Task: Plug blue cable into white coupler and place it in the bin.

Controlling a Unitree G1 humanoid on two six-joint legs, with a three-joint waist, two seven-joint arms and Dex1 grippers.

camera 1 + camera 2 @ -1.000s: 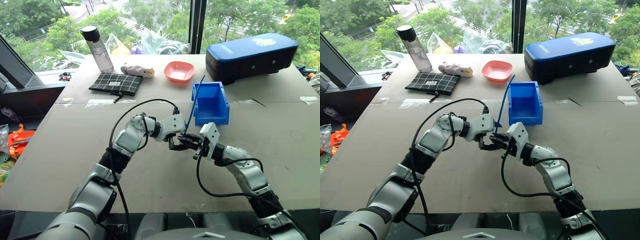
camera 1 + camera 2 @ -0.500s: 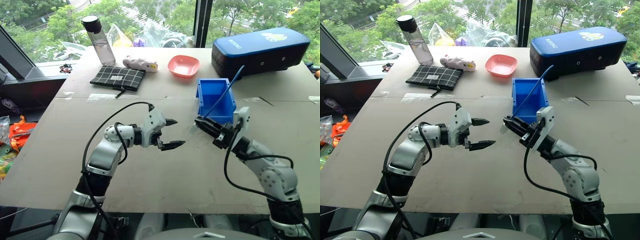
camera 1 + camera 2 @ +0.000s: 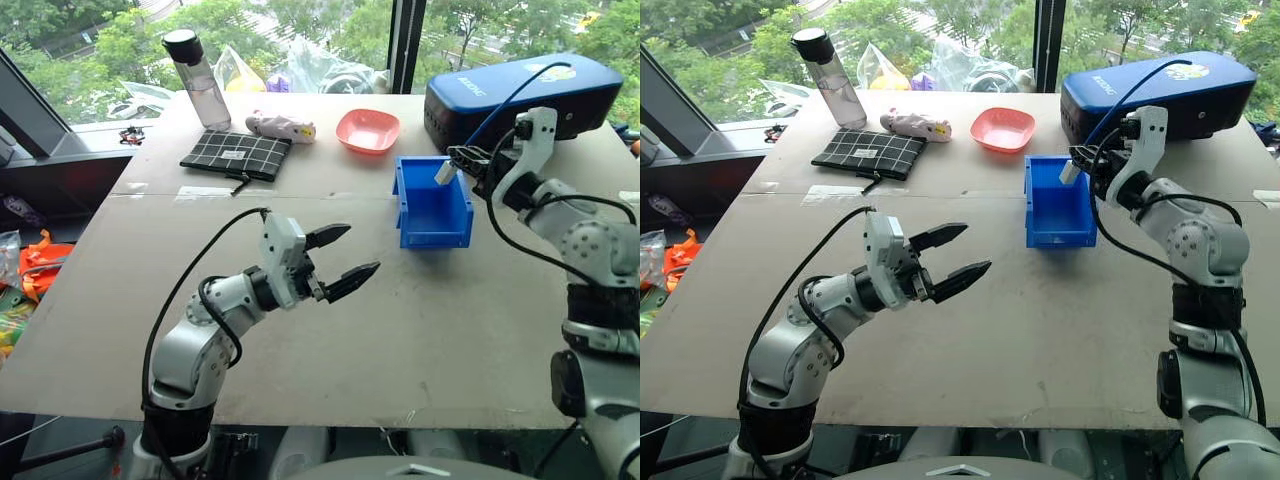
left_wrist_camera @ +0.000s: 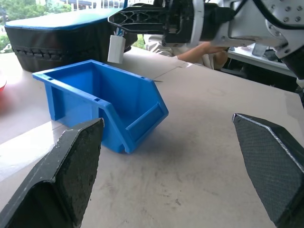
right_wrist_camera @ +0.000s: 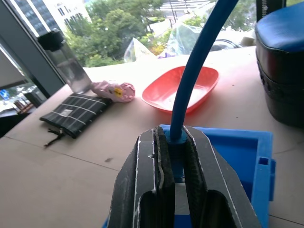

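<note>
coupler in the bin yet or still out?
Out. The white coupler hangs on the blue cable in the shut right gripper, above the bin.

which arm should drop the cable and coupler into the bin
Right. The right gripper is shut on the blue cable, with the white coupler hanging over the bin. The left gripper is open, empty, off to the side.

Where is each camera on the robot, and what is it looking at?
Head eyes: look down over the table; both arms show, open left pincer, right pincer above the bin.
Left wrist: looks between its own fingers at the bin and white coupler.
Right wrist: looks along its shut fingers clamping the blue cable.
Shared: the bin.
</note>
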